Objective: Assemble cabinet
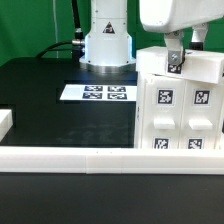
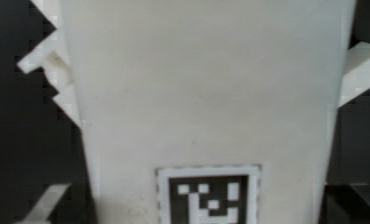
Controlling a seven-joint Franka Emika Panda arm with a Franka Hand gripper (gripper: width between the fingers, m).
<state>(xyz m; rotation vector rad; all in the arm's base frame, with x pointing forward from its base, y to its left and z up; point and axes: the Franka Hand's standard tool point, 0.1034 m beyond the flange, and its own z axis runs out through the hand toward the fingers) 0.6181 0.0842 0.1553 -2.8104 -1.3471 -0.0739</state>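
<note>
The cabinet (image 1: 180, 105) is a large white box with several square tags on its faces. It stands at the exterior view's right, behind the border rail. My gripper (image 1: 175, 62) comes down from above onto its top edge. The jaws stand on either side of a thick white block with a small tag (image 1: 174, 68). In the wrist view this white block (image 2: 200, 90) fills the middle, with one tag (image 2: 212, 195) at its near end. My grey fingers (image 2: 50, 200) show dimly at its two sides. The gripper looks shut on the block.
The marker board (image 1: 105, 93) lies flat on the black table in front of the robot base (image 1: 105, 45). The long white L-shaped border rail (image 1: 90, 158) runs along the front, with a short leg (image 1: 5, 122) at the exterior view's left.
</note>
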